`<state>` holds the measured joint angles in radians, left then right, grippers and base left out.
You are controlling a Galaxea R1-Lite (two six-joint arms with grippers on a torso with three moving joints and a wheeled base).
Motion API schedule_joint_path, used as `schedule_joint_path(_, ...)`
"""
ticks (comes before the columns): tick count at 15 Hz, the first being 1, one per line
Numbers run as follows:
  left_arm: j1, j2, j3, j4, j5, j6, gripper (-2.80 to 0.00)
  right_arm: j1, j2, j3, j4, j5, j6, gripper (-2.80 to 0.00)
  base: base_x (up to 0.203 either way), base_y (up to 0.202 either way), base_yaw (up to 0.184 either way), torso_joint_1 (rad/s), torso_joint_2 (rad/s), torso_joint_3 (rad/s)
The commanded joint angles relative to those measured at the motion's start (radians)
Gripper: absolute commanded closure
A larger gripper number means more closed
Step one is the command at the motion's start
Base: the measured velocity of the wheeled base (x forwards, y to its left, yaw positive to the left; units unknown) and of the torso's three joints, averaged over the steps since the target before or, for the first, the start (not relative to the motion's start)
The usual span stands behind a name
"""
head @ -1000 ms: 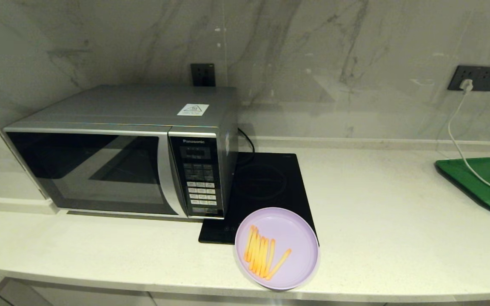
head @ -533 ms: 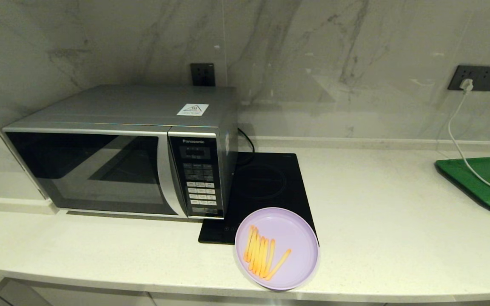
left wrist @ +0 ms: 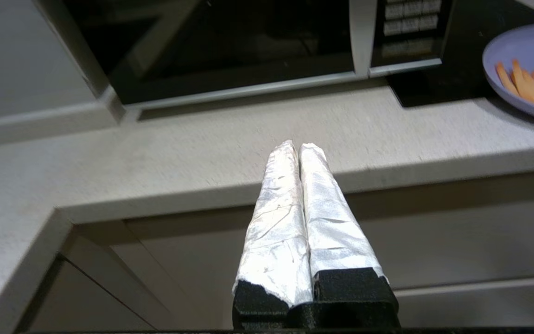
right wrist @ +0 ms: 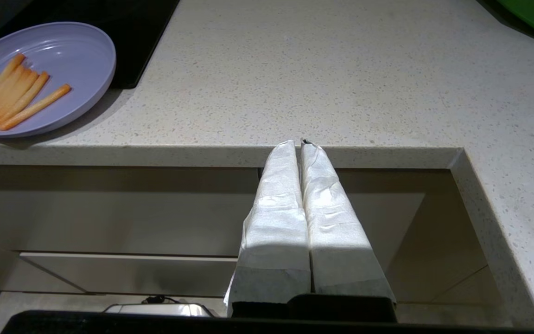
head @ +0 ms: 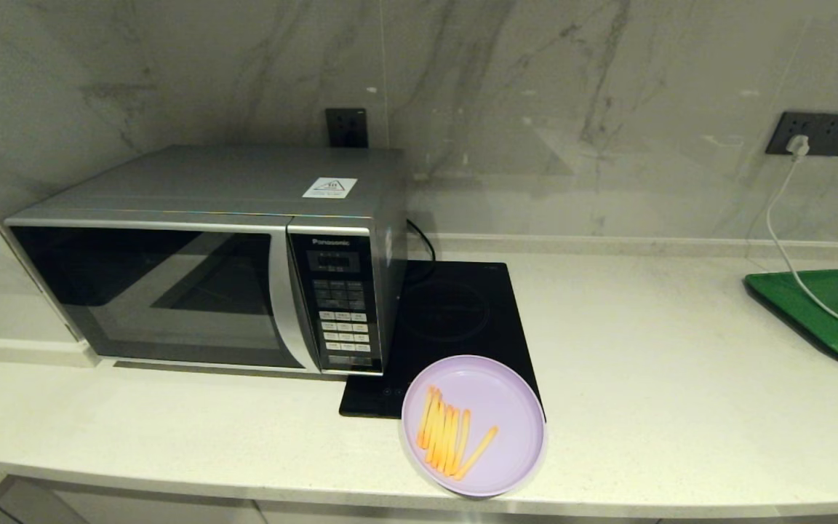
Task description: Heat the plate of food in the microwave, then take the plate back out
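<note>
The lilac plate of food (head: 473,426) holds several orange fries and sits at the counter's front edge, partly over the black hob; it also shows as the plate (left wrist: 526,69) and the plate (right wrist: 40,76) in the wrist views. The silver Panasonic microwave (head: 208,262) stands at the left with its dark glass door closed. Neither arm shows in the head view. My left gripper (left wrist: 298,146) is shut and empty, low in front of the counter edge below the microwave. My right gripper (right wrist: 297,143) is shut and empty, just below the counter edge, right of the plate.
A flat black induction hob (head: 455,320) lies right of the microwave. A green tray (head: 830,313) sits at the far right with a white cable (head: 783,240) running across it from a wall socket. Cabinet fronts (right wrist: 109,213) lie under the counter.
</note>
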<state>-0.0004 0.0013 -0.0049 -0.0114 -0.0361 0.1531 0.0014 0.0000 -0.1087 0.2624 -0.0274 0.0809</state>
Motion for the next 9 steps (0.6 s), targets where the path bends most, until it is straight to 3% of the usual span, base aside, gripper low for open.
schedule_joint_path(1, 0.0, -0.001, -0.005, 0.035, -0.013, -0.041, 0.0, 0.0, 0.0, 0.0, 0.001, 0.0, 0.0, 0.0, 0.0, 0.0, 0.0, 0.0, 0.0, 0.0)
schedule_joint_path(9, 0.0, -0.001, -0.003, 0.027, 0.012, -0.101, 0.0, 0.0, 0.0, 0.001, 0.001, 0.0, -0.006, 0.0, 0.0, 0.0, 0.0, 0.0, 0.0, 0.0)
